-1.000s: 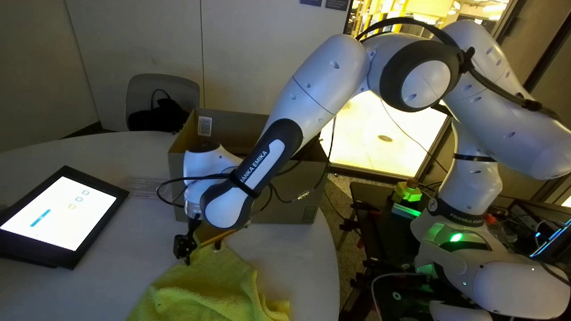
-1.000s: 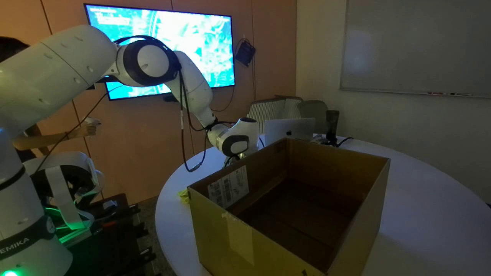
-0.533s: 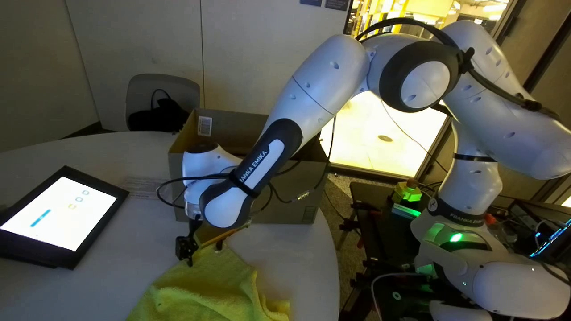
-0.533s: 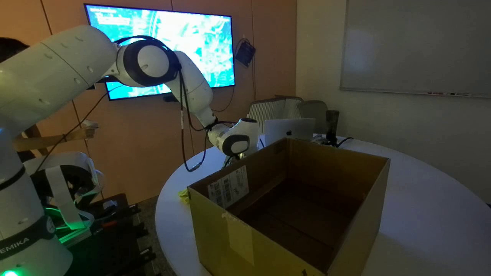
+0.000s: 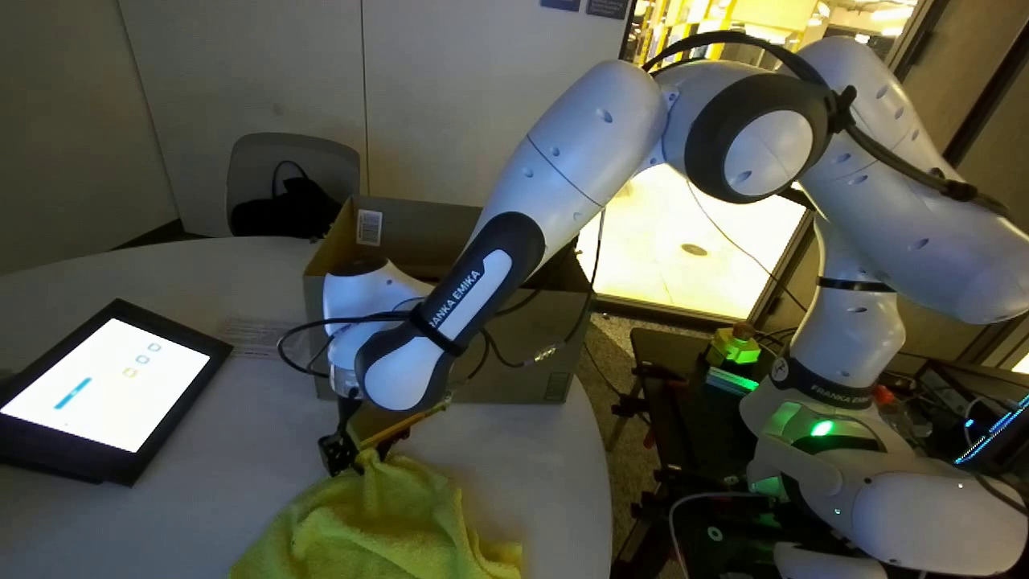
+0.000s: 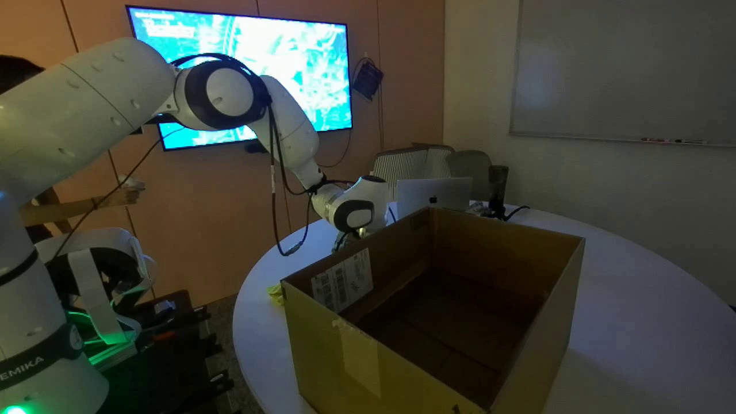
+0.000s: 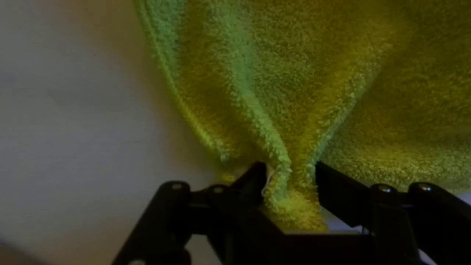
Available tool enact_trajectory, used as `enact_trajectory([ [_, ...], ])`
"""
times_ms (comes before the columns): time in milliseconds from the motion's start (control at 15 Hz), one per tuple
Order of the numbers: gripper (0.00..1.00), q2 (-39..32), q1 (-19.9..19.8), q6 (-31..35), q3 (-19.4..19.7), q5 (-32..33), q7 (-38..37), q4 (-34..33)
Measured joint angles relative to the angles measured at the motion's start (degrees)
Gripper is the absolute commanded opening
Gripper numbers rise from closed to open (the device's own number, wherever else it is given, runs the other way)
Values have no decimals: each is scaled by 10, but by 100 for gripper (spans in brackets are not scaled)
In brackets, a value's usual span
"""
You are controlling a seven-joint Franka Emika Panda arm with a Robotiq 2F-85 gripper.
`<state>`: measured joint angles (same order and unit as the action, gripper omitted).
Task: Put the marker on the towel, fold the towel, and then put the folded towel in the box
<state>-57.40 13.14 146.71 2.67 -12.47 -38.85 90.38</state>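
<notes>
The yellow-green towel lies rumpled on the table in front of the box, and only a small yellow piece of towel peeks past the box from the far side. My gripper points down at the towel's edge nearest the box. Between its black fingers the cloth is squeezed up into a raised fold, touching on both sides. The brown cardboard box stands upright just behind my wrist; its visible inside holds nothing. The marker is hidden or out of view.
A dark tablet with a lit screen rests on the table beside the gripper. The round table's edge runs close to the towel and box. Beyond the box are a laptop and a dark upright cylinder.
The jaws have drawn together, and the towel's flat edge has bunched up between them. My wrist has shifted slightly. Box and tablet have not moved.
</notes>
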Motion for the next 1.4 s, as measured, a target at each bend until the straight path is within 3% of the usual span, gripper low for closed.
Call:
enact_trajectory([
  [133,3,1,-1,-13,-3,0,5,-1],
  [400,7,7,-12,-73,-20,0,32,-4],
  [867,7,58,-53,-176,-61,-7,123,-3],
  [1133,3,101,-65,-196,-87,-31,167,8],
  [1400,0,110,-48,-176,-103,-79,139,13],
])
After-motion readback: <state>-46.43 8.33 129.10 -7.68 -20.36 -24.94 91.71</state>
